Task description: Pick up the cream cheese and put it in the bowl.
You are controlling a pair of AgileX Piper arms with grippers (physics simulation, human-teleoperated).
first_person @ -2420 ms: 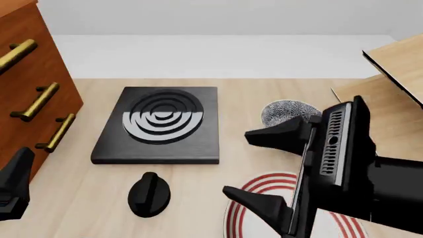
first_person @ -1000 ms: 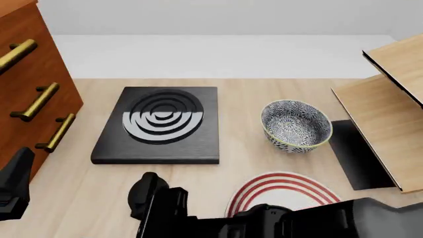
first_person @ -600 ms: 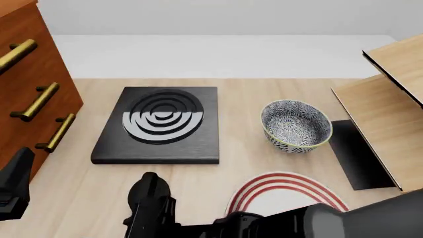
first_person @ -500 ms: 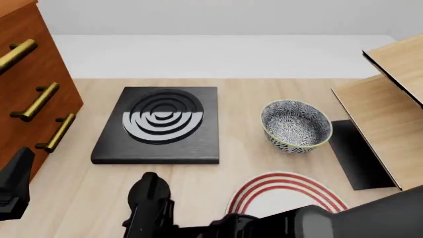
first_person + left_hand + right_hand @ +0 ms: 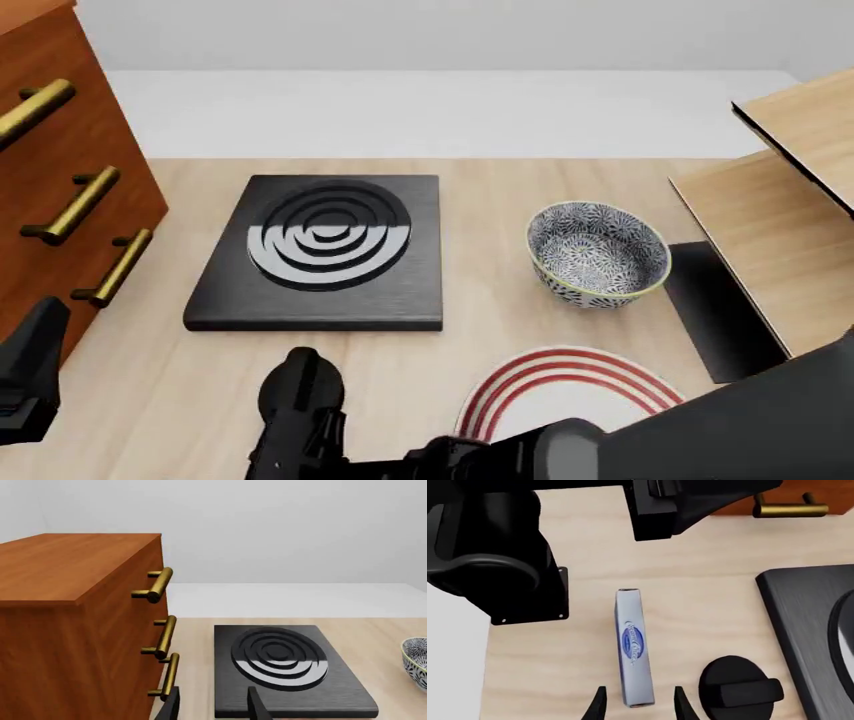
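From the left wrist, the left gripper (image 5: pixel 212 705) is seen with fingers apart and empty, between a wooden drawer chest (image 5: pixel 80 630) and a black stove plate (image 5: pixel 287 667). In the front view, the bowl (image 5: pixel 597 253) stands on bare table beside the striped plate (image 5: pixel 574 395). From the right wrist, the cream cheese (image 5: pixel 634 652) lies flat near the table's edge, its oval logo unreadable, one end reaching between the right gripper (image 5: pixel 638 705)'s parted fingers, untouched, beside a black knob (image 5: pixel 740 690).

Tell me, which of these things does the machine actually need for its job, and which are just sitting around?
Needed for the job:
- cream cheese, lying on the table between the right gripper's open fingers
- bowl, where it is meant to go

Just sitting around:
- stove plate
- black knob
- red-ringed plate
- wooden drawer cabinet
- left gripper, idle
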